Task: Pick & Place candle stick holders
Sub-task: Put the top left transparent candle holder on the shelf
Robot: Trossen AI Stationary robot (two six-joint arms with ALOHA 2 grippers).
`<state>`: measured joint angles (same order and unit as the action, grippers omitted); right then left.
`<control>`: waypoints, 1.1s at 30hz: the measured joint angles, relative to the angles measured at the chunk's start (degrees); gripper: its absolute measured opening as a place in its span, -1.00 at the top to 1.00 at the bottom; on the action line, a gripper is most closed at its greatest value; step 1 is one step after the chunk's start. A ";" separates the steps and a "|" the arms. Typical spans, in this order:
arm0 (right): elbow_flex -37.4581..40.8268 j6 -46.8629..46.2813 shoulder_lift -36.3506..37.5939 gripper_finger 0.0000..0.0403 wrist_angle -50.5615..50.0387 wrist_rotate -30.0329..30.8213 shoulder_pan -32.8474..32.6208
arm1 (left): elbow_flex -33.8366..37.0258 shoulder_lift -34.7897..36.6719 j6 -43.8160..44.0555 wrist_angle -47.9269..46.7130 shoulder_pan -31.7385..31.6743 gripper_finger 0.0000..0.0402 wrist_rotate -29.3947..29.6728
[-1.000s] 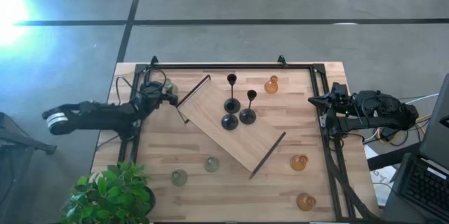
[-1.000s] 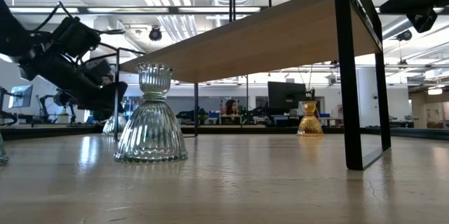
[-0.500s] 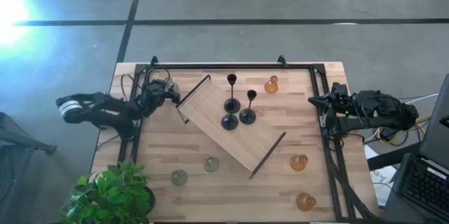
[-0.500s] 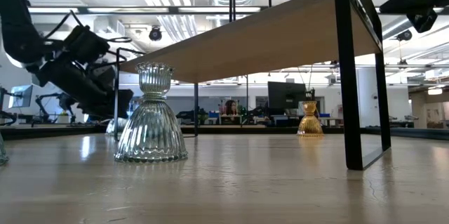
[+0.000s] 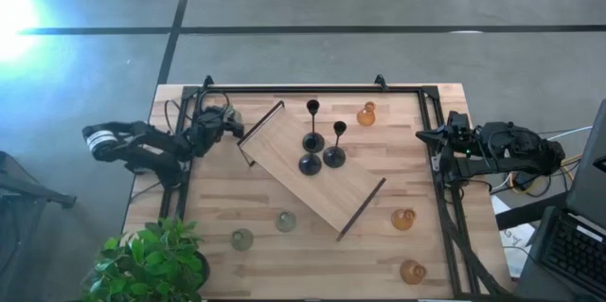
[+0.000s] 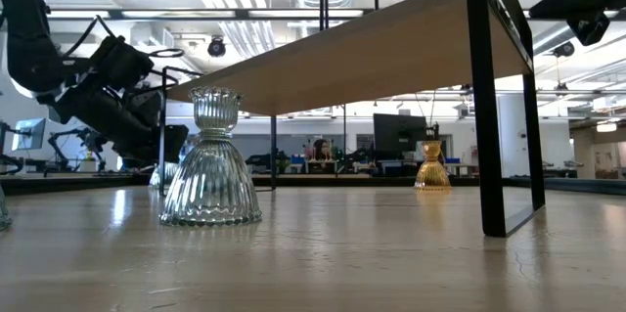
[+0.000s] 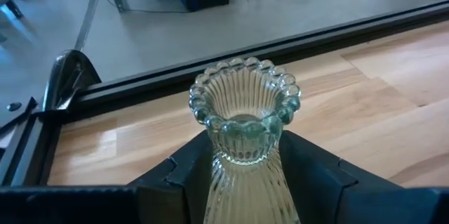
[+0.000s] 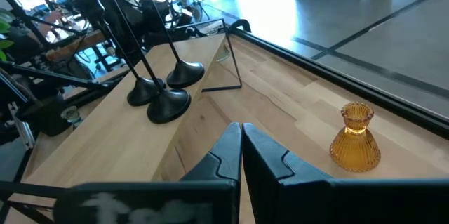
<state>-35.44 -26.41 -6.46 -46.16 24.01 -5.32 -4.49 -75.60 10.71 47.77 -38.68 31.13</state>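
Note:
My left gripper [image 5: 225, 124] is at the table's far left, closing on a pale green glass holder [image 7: 244, 122]. Two more green holders [image 5: 286, 221] [image 5: 242, 239] stand on their bases near the front edge; one shows close in the low view [image 6: 210, 160]. Three black holders [image 5: 310, 163] stand on the wooden board [image 5: 284, 141]. Three amber holders stand on the table, one at the far side [image 5: 366, 114] and two at the near right [image 5: 404, 219] [image 5: 412, 271]. My right gripper [image 5: 423, 134] is shut and empty at the right edge. My left gripper has the green holder between its two fingers [image 7: 302, 171], on the ribbed body just below the neck [image 7: 242, 175]. It comes slanting down from the table's left. The beaded rim points up past the fingers. Whether the base rests on the table does not show.
The board stands on black handle legs, slantwise across the table's middle, with open room beneath it [image 6: 391, 48]. A black frame rail [image 5: 312, 87] runs along the far edge and both sides. A potted plant [image 5: 151, 259] overhangs the near left corner.
My left arm has drawn its elbow in toward the table. The gripper has stayed at the green holder at the far left.

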 joint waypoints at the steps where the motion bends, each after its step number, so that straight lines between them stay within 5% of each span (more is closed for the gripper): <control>1: -0.02 0.00 0.00 0.96 -0.01 0.00 0.00 | 0.02 -0.04 -0.10 0.32 -0.02 0.17 0.34; 15: 0.00 0.01 0.01 0.96 -0.01 0.01 -0.02 | 0.02 -0.89 -0.23 2.39 -0.32 0.37 1.61; 33: 0.00 0.00 0.01 0.96 0.00 0.01 -0.01 | 0.08 2.71 1.18 -0.13 -0.28 0.38 0.82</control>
<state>-35.44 -26.41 -6.45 -46.16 24.02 -5.33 -4.40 -72.89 11.88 47.64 -38.96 31.95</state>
